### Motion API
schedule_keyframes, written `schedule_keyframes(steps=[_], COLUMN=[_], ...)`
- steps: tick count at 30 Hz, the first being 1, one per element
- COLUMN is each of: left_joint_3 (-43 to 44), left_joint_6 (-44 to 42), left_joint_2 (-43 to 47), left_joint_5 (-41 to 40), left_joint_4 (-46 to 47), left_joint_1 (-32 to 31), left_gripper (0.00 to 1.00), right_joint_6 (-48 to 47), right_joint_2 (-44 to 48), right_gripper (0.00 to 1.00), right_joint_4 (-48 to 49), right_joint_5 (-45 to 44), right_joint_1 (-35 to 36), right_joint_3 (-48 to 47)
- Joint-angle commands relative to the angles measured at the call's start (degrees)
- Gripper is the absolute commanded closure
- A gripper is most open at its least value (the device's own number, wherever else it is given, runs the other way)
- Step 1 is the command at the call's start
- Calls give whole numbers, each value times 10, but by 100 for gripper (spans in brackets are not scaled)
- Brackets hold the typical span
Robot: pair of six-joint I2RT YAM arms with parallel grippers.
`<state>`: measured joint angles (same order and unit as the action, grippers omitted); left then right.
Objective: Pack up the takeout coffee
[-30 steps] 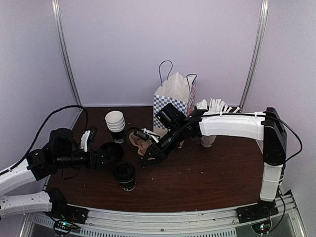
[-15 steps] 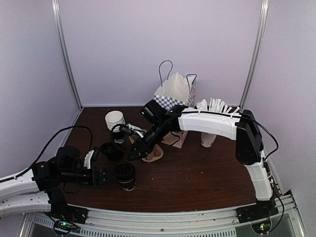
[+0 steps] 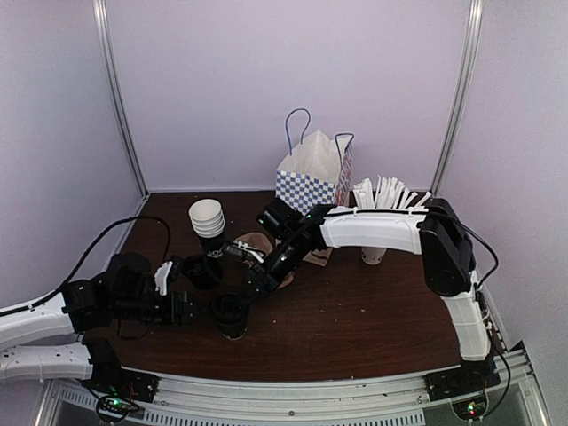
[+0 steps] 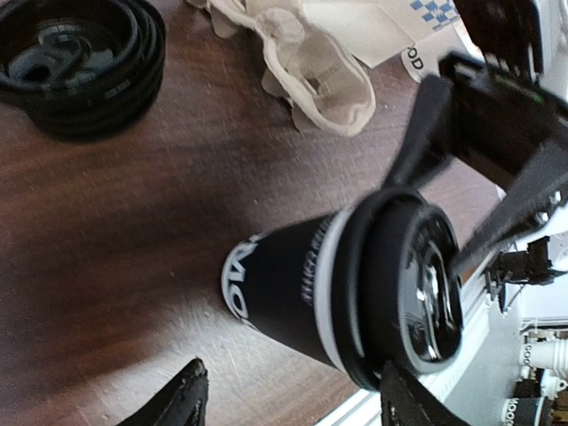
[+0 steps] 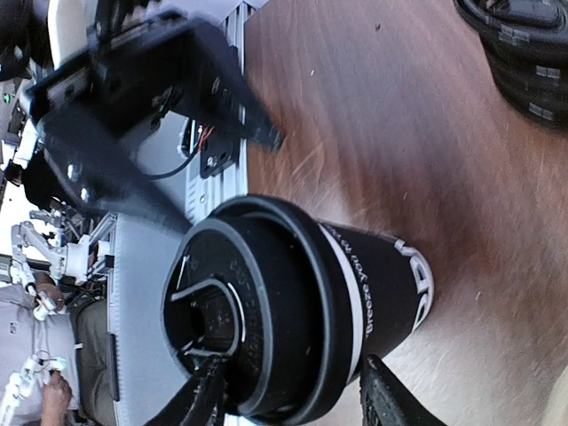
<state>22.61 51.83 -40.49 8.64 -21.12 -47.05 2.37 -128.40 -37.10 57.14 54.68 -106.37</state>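
Right gripper (image 3: 251, 286) now down from the pulp cup carrier (image 4: 311, 62) over the takeout coffee (image 3: 231, 315) lid, jaws apart, left gripper (image 3: 197, 311) edged nearer, jaws apart, cup upright.

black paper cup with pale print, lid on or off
On. The small black paper cup with pale print wears its black plastic lid, seated fully around the rim in both wrist views.

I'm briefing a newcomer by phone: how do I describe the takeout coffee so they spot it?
Find the tall blue-and-white checkered paper bag at the back of the dark wooden table, then come toward the near edge, left of centre. The small black paper cup with pale print stands there; unlike the stack of lidless black cups behind it, it has a black plastic lid.
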Motion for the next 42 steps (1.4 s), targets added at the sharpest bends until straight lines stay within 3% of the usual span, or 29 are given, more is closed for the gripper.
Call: schedule_keyframes(steps=[1, 6, 15, 22, 30, 42], left_joint_3=[38, 59, 77, 65, 10, -1], left_joint_6=[-55, -81, -79, 22, 134, 161], left_joint_2=[-29, -67, -85, -30, -8, -9], left_joint_5=[-28, -20, -25, -27, 7, 25], left_joint_4=[-9, -2, 10, -20, 10, 47], left_joint_1=[22, 35, 39, 39, 39, 37], left_gripper=[32, 32, 32, 35, 44, 42], right_joint_6=[29, 49, 90, 116, 164, 185], right_joint_2=[59, 104, 73, 99, 102, 86], right_gripper=[49, 49, 49, 50, 60, 65], right_joint_4=[33, 66, 75, 107, 164, 184], right_joint_5=[22, 14, 18, 9, -3, -8], right_joint_1=[4, 4, -2, -16, -36, -42], right_joint_3=[66, 127, 102, 132, 158, 157])
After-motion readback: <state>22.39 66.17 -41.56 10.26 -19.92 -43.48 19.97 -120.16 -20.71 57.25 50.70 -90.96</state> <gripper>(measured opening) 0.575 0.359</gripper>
